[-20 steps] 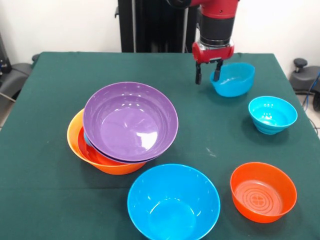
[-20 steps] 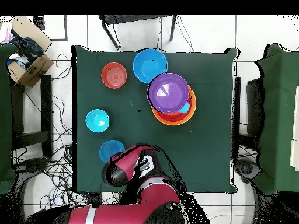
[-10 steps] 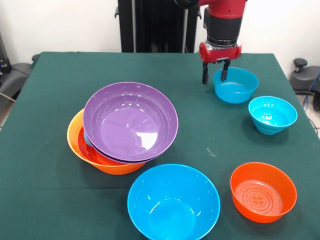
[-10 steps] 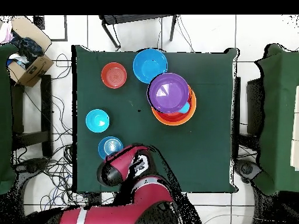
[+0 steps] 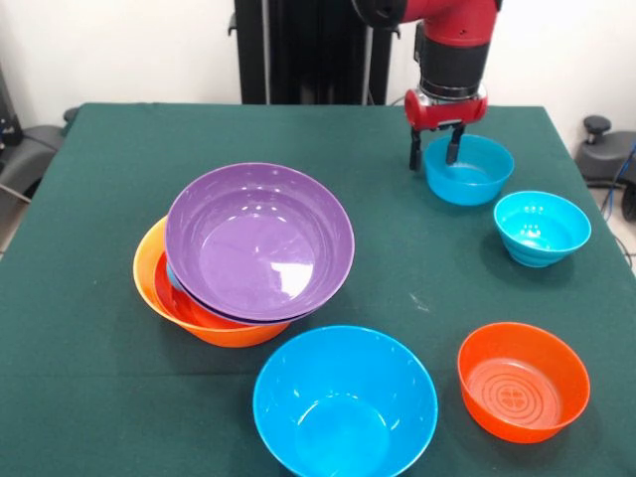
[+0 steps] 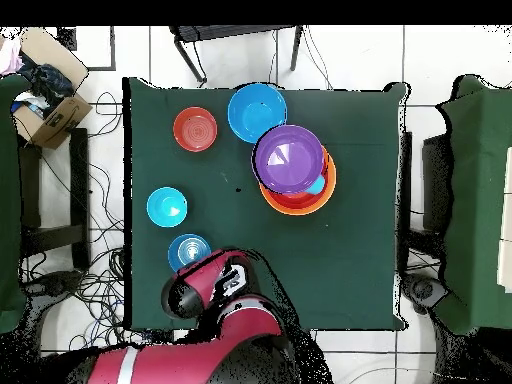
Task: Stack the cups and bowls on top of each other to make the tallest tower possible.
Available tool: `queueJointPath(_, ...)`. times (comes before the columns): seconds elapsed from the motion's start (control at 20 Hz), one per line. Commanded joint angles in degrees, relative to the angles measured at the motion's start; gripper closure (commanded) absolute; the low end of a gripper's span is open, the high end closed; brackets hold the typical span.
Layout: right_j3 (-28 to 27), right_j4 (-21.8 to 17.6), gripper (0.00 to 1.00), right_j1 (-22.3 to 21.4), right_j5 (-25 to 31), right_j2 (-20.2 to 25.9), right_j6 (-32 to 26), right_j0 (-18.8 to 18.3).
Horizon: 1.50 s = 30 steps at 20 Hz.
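Observation:
My gripper (image 5: 434,157) hangs at the back right in the front view, open. Its fingers straddle the left rim of a small blue bowl (image 5: 472,171) that sits flat on the table. The tower (image 5: 258,238) stands left of centre: a wide purple bowl (image 6: 290,157) lies tilted on a red-orange bowl, inside the large orange bowl (image 5: 214,323). A sliver of cyan shows between them. Loose bowls: a big blue one (image 5: 345,402), a red-orange one (image 5: 523,380) and a cyan one (image 5: 542,227). No cup shows. In the overhead view my arm (image 6: 215,290) covers the gripper.
The green table (image 5: 109,199) ends just behind the small blue bowl and right of the cyan bowl. Off the table, a cardboard box (image 6: 45,100) sits on one side and a chair (image 6: 235,40) stands at the side opposite the robot.
In the front view my gripper has moved right and a little nearer. The small blue bowl, tilted a second ago, now sits flat and slightly further right.

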Motion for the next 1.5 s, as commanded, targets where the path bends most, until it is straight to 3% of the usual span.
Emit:
queueJointPath(0.05,-6.6,3.2,0.0,2.97,-4.69,1.04,7.78,1.79)
queueJointPath(0.45,-8.96,4.87,0.0,5.43,-6.42,-0.84,7.95,3.17)
queueJointPath(0.5,-8.86,5.37,1.0,5.41,-6.9,-0.61,7.85,2.93)
queueJointPath(0.7,-7.56,6.03,1.0,3.91,-9.79,-1.2,8.83,2.62)
queueJointPath(0.9,-3.75,4.11,1.0,-2.31,-5.19,0.76,4.81,0.34)
queueJointPath(1.05,2.23,4.03,1.0,-9.44,-0.43,6.42,2.14,-6.28)
queueJointPath(1.25,9.51,7.28,1.0,-21.21,11.3,16.46,-6.1,-17.77)
queueJointPath(1.5,9.59,10.24,1.0,-27.25,22.15,24.58,-16.12,-27.08)
